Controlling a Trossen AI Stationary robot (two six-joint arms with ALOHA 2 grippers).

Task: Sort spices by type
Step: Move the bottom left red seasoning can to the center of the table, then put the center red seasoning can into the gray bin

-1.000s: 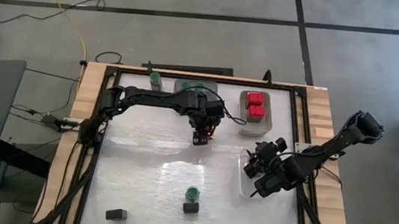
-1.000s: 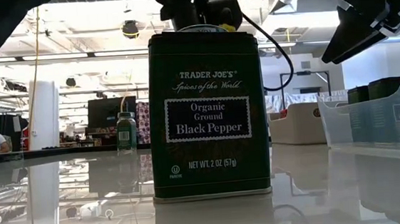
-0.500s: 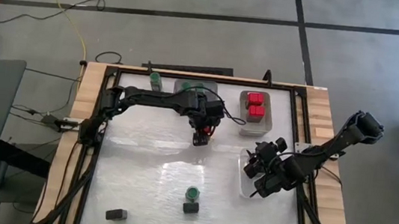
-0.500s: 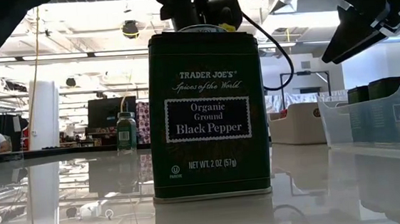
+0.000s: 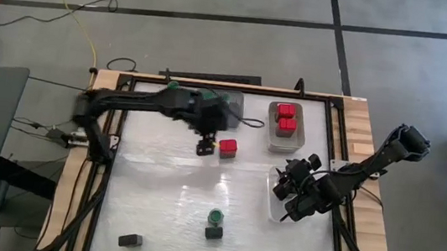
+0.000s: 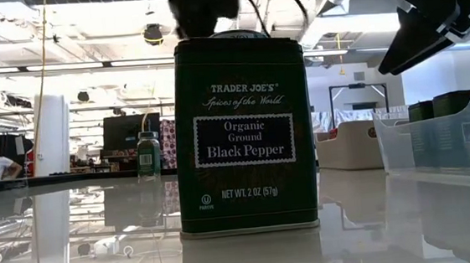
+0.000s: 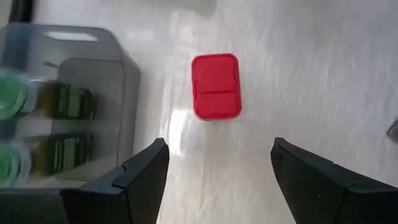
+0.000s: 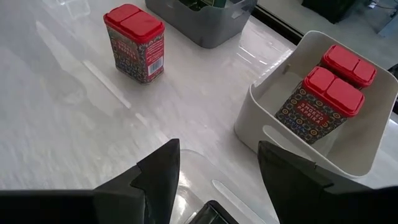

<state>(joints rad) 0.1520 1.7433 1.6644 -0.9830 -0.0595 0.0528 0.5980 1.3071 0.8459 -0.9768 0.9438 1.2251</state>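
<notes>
A red-topped spice box (image 5: 228,148) stands upright on the table's far middle, also seen in the left wrist view (image 7: 216,86) and the right wrist view (image 8: 135,43). My left gripper (image 5: 202,147) hovers open just left of it and above it, touching nothing. My right gripper (image 8: 217,180) hangs open and empty over the clear tray (image 5: 280,206) at the right. A green-lidded jar (image 5: 215,217) and a black pepper tin (image 5: 213,232) stand near the front, and the tin (image 6: 244,135) fills the low view. Another dark tin (image 5: 131,239) lies front left.
A grey tray (image 7: 93,81) with green-lidded jars sits at the far middle. A white tray (image 8: 373,124) at far right holds two red-topped boxes (image 8: 323,102). A lone green jar (image 5: 174,86) stands at the far left. Dark tins sit in the clear tray (image 6: 445,132).
My left gripper has let go of the red-topped box, risen, and drawn back toward the table's left edge. The box stays standing where it was set down. My right arm has kept still.
</notes>
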